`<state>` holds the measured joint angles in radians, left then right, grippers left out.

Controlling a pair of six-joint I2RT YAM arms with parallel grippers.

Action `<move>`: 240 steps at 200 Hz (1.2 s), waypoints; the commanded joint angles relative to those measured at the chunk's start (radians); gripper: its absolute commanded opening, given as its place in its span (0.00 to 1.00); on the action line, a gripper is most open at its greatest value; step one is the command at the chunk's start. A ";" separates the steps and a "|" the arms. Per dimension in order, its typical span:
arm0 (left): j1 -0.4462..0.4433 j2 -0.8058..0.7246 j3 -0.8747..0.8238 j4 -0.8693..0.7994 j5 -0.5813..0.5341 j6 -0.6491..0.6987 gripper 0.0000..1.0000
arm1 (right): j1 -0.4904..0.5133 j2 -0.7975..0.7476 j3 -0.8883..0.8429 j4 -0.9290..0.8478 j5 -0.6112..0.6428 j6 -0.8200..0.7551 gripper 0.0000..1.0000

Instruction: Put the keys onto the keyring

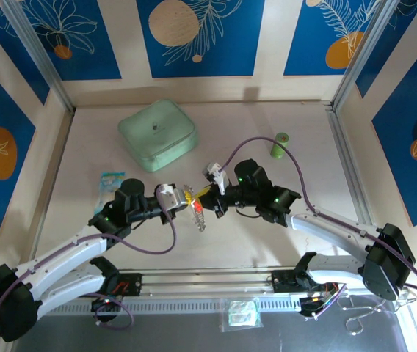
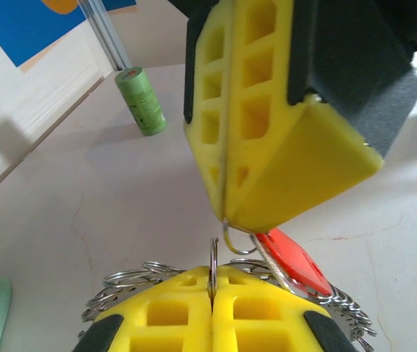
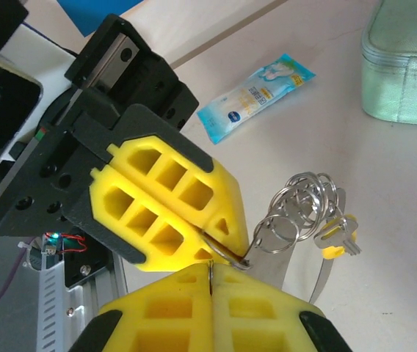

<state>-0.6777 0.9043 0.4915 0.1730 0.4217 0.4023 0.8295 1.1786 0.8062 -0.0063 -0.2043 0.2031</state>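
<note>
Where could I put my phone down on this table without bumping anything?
Bare tabletop lies between the mint case and the green roll, and right of the green roll toward the rail. Crowded: the middle, where left tool and right tool meet at the keyring.

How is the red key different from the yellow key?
The red key has a red head; the yellow key has a yellow one. The red key lies right by the right end effector; the yellow key sits farther off, beyond the loops of the keyring. Both are tiny.
</note>
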 commanded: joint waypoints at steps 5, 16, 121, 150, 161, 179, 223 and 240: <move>-0.007 -0.023 -0.002 0.048 0.054 0.006 0.00 | -0.010 0.001 0.019 0.022 0.021 0.021 0.00; -0.008 -0.026 -0.004 0.052 0.063 0.005 0.00 | -0.010 0.001 0.019 0.019 0.027 0.021 0.00; -0.008 -0.050 -0.028 0.116 0.108 -0.017 0.00 | -0.016 -0.003 0.030 -0.032 0.074 0.042 0.00; -0.006 -0.063 -0.037 0.136 0.095 -0.016 0.00 | -0.017 0.000 0.034 -0.046 0.087 0.052 0.00; -0.008 -0.067 -0.038 0.138 0.092 -0.013 0.00 | -0.018 0.001 0.037 -0.050 0.092 0.058 0.00; -0.008 -0.069 -0.038 0.138 0.090 -0.012 0.00 | -0.018 0.004 0.044 -0.065 0.097 0.064 0.00; -0.007 -0.051 -0.010 0.096 0.065 -0.047 0.00 | 0.003 -0.014 0.050 -0.028 0.021 0.021 0.00; -0.007 -0.032 0.038 0.017 0.042 -0.098 0.00 | 0.019 -0.054 0.059 -0.050 0.022 -0.066 0.00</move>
<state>-0.6773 0.8665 0.4549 0.2203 0.4438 0.3706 0.8337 1.1732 0.8303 -0.0456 -0.1871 0.2325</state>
